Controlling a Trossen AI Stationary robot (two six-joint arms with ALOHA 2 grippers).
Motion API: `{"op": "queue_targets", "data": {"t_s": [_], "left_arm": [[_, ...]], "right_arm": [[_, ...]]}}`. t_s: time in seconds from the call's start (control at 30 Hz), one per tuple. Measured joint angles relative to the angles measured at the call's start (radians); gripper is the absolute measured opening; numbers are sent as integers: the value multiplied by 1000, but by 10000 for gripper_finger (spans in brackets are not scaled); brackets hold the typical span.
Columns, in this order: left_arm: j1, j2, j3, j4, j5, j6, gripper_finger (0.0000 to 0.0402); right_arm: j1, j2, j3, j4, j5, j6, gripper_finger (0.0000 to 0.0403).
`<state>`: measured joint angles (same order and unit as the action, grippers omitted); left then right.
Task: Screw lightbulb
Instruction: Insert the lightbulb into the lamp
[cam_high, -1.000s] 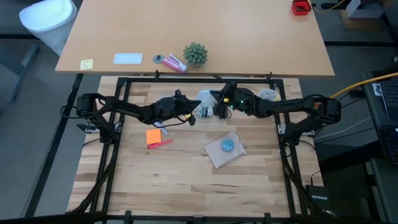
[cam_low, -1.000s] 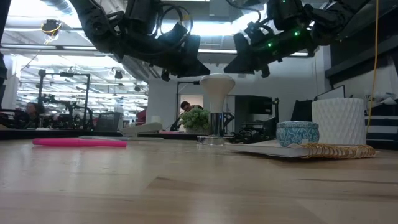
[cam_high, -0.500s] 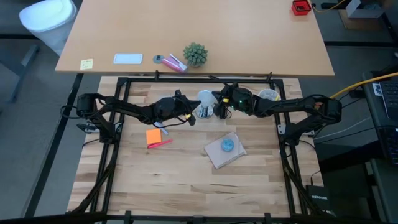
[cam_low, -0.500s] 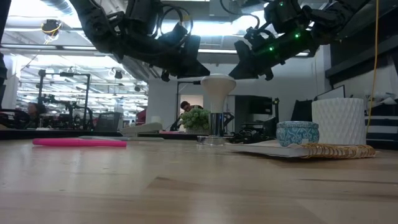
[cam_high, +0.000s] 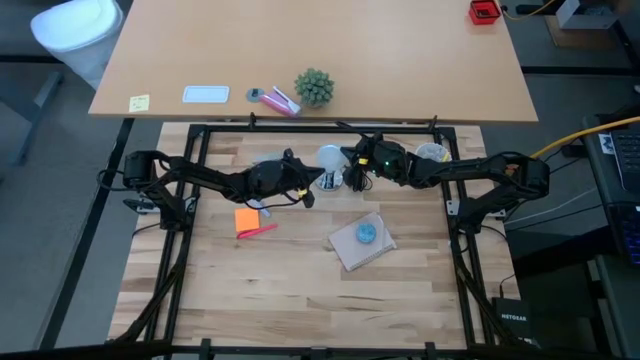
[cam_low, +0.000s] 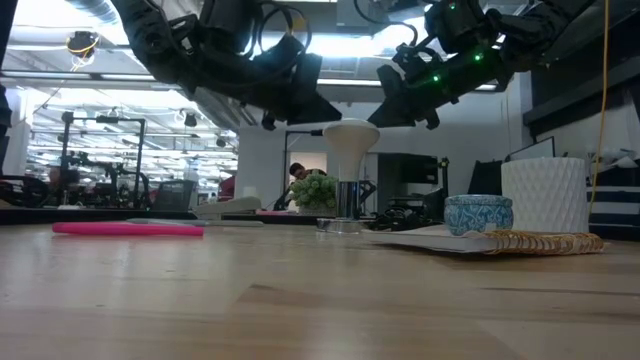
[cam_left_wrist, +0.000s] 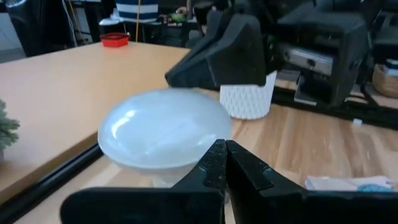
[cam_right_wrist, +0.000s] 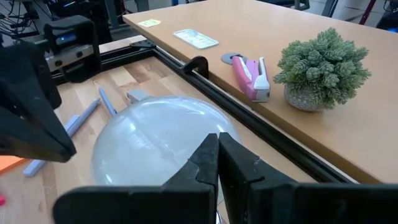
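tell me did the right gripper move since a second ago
Yes. In the low view the right gripper, shut, has edged closer to the lightbulb.

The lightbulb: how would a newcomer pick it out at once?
On the slatted wooden table, look to the far edge, midway between the two dark arms. There the lightbulb stands upright in a metal socket, between the shut left gripper and shut right gripper. It is the only frosted white globe there.
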<state>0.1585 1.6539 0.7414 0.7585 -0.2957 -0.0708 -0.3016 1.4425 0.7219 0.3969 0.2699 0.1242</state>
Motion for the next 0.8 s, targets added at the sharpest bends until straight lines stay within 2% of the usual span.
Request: {"op": "queue_targets", "data": {"t_s": [0.6, 0.8], "left_arm": [[58, -1, 0, -21, -71, -8, 0], [61, -2, 0, -28, -145, -8, 0]], "right_arm": [[-2, 0, 0, -15, -51, 2, 11], [1, -1, 0, -29, -150, 10, 11]]}}
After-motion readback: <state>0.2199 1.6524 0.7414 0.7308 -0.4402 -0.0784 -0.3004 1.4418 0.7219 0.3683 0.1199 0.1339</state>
